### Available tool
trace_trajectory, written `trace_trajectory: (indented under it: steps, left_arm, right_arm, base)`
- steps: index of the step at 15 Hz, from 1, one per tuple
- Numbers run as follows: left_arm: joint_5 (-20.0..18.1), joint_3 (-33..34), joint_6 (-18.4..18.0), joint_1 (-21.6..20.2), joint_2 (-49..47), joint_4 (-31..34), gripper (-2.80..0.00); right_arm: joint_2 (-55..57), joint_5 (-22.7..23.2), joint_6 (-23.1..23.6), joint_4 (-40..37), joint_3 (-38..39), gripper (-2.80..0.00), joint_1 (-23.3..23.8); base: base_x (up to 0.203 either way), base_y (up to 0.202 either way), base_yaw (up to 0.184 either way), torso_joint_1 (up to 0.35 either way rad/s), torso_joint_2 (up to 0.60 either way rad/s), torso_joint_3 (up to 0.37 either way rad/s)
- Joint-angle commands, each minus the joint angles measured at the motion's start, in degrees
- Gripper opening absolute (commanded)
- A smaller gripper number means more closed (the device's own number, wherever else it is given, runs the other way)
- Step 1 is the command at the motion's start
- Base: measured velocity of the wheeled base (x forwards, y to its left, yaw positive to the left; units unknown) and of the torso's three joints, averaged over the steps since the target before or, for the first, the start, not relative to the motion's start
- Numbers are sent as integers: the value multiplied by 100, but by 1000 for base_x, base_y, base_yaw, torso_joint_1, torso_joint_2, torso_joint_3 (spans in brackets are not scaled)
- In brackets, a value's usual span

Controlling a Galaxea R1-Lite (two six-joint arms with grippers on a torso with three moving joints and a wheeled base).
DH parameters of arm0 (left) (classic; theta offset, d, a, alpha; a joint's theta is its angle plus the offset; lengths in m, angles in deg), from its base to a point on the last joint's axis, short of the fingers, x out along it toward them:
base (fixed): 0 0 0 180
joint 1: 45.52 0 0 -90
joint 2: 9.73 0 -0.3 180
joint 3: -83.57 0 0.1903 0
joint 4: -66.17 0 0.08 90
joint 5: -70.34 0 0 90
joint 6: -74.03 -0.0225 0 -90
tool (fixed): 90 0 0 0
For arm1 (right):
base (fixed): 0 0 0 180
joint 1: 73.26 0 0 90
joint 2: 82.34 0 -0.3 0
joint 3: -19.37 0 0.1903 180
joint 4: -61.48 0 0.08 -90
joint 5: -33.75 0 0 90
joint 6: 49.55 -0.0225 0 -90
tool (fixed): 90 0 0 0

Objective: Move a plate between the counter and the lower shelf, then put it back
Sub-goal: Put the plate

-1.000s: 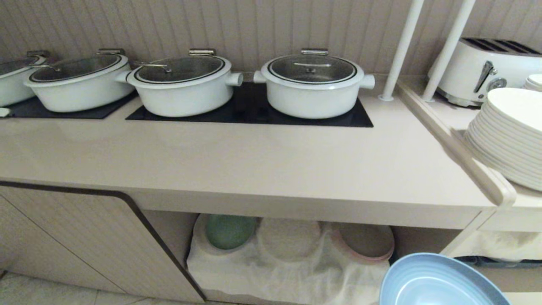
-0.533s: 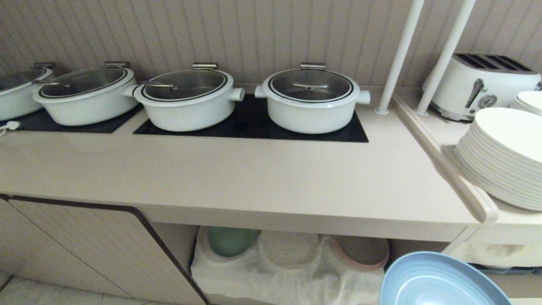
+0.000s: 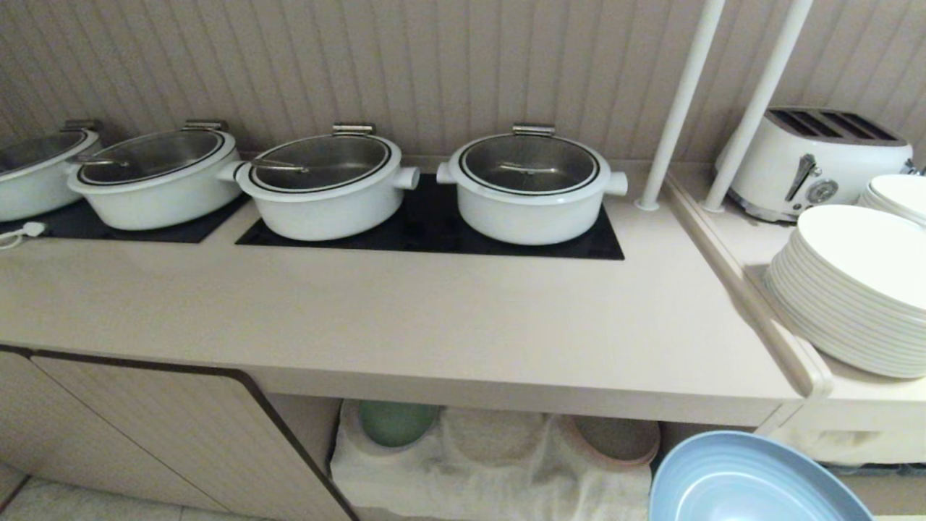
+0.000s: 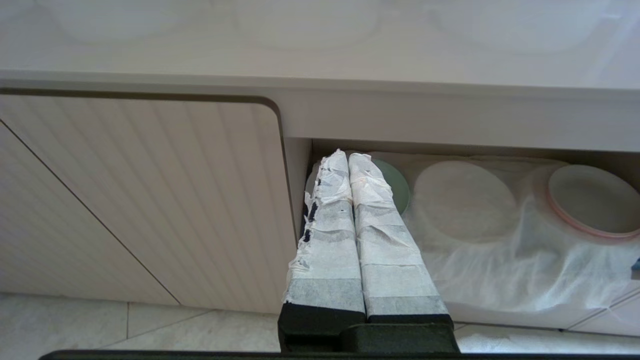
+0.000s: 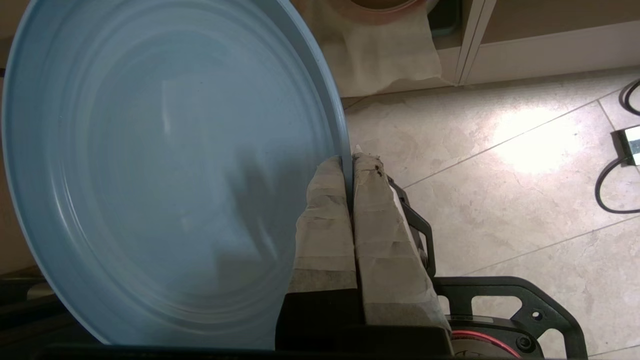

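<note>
The light blue plate (image 3: 752, 485) hangs in the air at the bottom right of the head view, in front of the cabinet and below the counter (image 3: 448, 325). In the right wrist view the plate (image 5: 165, 170) fills the left half of the frame and my right gripper (image 5: 348, 161) is shut on its rim, above the tiled floor. My left gripper (image 4: 348, 156) is shut and empty, held in front of the lower shelf (image 4: 500, 270). The lower shelf (image 3: 499, 470) shows under the counter's front edge, draped with white cloth.
Several white lidded pots (image 3: 532, 181) stand on black hob panels at the back of the counter. A stack of white plates (image 3: 854, 297), a toaster (image 3: 817, 170) and two white poles (image 3: 680, 101) occupy the right ledge. A green plate (image 3: 394, 423) and a pink-rimmed plate (image 3: 615, 438) sit in the shelf. A cable (image 5: 615, 175) lies on the floor.
The whole head view has shifted: the camera rose, so the counter and pots sit lower in the picture and less of the shelf shows. The plate stays at the bottom right.
</note>
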State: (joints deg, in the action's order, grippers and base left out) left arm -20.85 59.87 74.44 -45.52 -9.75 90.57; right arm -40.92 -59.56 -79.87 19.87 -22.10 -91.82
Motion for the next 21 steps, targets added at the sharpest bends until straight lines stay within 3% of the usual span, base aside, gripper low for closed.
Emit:
trace_trajectory:
  steps: [1,21]
  left_arm:
    - [-4,-2,2,0,2,2,-280]
    - [-4,-2,2,0,2,2,-280]
  right_arm:
    - [6,-4,-18,-12,9,-280,-7]
    - [59,-29,-9,-12,-27,-280,-127]
  base:
    - [0,0,0,163,-327,-174]
    - [0,0,0,19,-41,-21]
